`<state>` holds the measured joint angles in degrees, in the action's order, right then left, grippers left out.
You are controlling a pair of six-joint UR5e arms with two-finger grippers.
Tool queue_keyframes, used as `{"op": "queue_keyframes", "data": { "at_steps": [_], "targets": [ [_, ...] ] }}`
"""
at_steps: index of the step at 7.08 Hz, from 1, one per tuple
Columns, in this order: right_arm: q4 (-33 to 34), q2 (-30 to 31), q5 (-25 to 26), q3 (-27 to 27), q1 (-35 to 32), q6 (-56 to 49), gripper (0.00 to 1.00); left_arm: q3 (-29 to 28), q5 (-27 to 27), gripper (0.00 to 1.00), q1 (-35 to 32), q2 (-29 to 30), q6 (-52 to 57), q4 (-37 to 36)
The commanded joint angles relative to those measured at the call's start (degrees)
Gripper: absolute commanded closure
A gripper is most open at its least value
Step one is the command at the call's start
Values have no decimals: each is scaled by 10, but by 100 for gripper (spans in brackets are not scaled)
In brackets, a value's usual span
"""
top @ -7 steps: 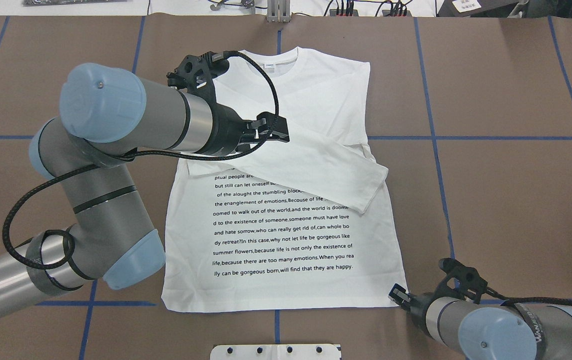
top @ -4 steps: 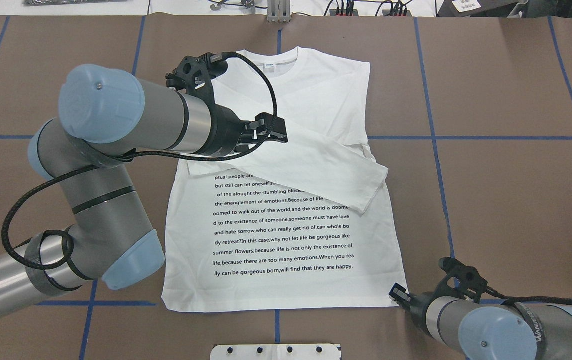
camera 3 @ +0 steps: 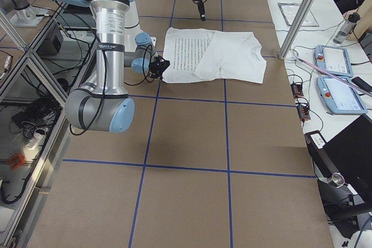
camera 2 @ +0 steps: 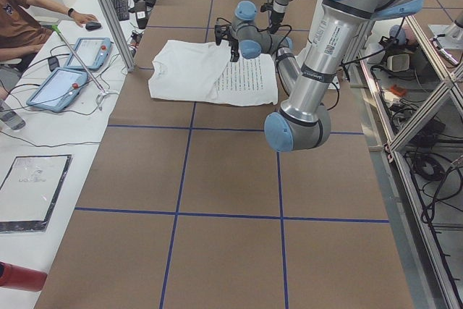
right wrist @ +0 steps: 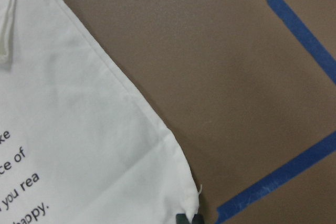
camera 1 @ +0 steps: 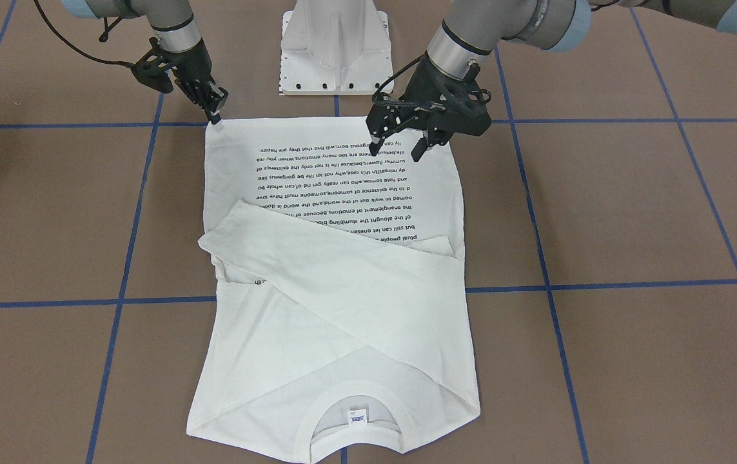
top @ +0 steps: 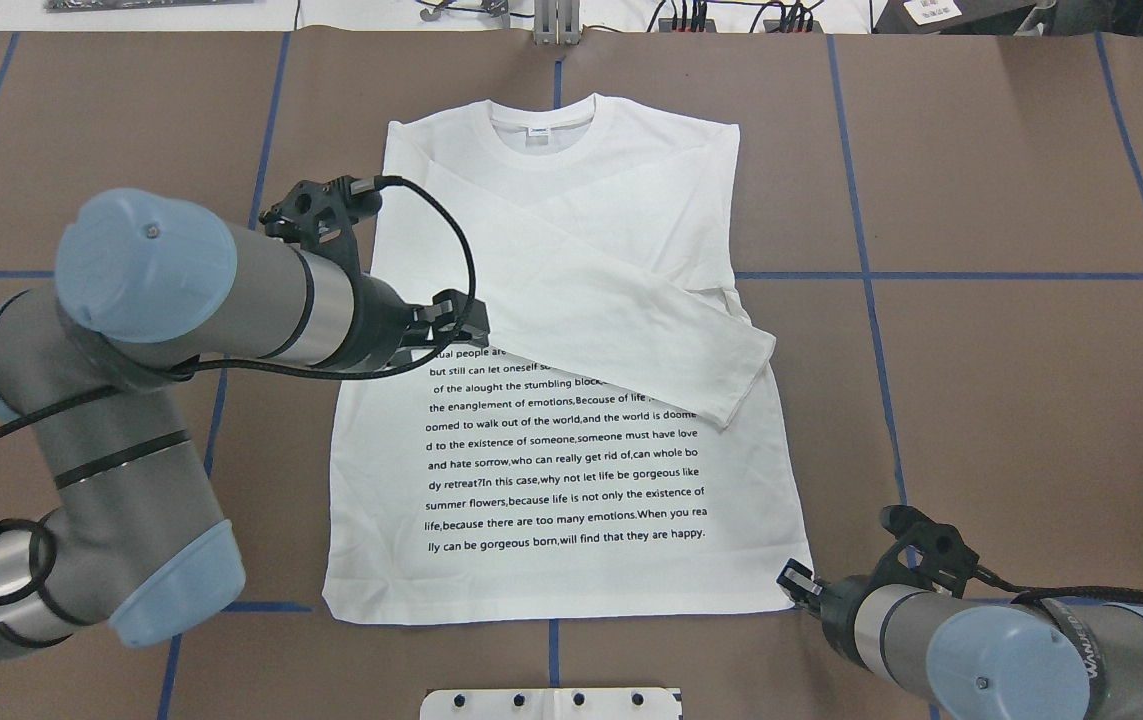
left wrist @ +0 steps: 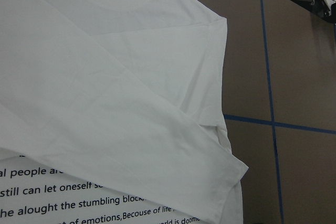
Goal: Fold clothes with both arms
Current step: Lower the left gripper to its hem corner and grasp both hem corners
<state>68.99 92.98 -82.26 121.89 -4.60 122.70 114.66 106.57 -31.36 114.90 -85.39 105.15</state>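
The white long-sleeved T-shirt (top: 571, 450) lies flat, printed text up, collar (top: 543, 125) at the far side. Both sleeves are folded across the chest, and the upper one (top: 651, 330) ends near the shirt's right edge. My left gripper (top: 476, 328) is open and empty. It hovers over the top text lines at the shirt's left side, and its fingers show spread in the front-facing view (camera 1: 397, 147). My right gripper (top: 793, 583) is pinched shut at the hem's near right corner. That corner shows in the right wrist view (right wrist: 191, 203).
The brown table (top: 1011, 400) carries blue tape lines. The white pedestal base (camera 1: 336, 45) stands just behind the hem. An operator's bench with tablets (camera 2: 61, 85) runs along the table's far edge.
My left arm has pulled back toward the robot and to the left, from over the shirt's chest to its left edge at the top text lines. The right arm has hardly moved.
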Motion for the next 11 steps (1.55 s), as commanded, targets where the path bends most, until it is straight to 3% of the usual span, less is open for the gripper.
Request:
{"op": "queue_keyframes", "data": {
  "at_steps": [1, 3, 6, 8, 11],
  "targets": [
    [0, -1, -1, 3, 2, 0, 100, 78, -49, 17, 72, -137, -44, -30],
    [0, -4, 0, 3, 3, -1, 100, 73, -80, 19, 154, -164, -100, -34],
    [0, -5, 0, 3, 5, -2, 100, 26, -85, 29, 170, -158, -98, -32],
    [0, -6, 0, 4, 3, -2, 100, 22, -84, 56, 174, -159, -100, -33],
    [0, -9, 1, 5, -4, -2, 100, 17, -80, 59, 177, -157, -99, -32]
  ]
}}
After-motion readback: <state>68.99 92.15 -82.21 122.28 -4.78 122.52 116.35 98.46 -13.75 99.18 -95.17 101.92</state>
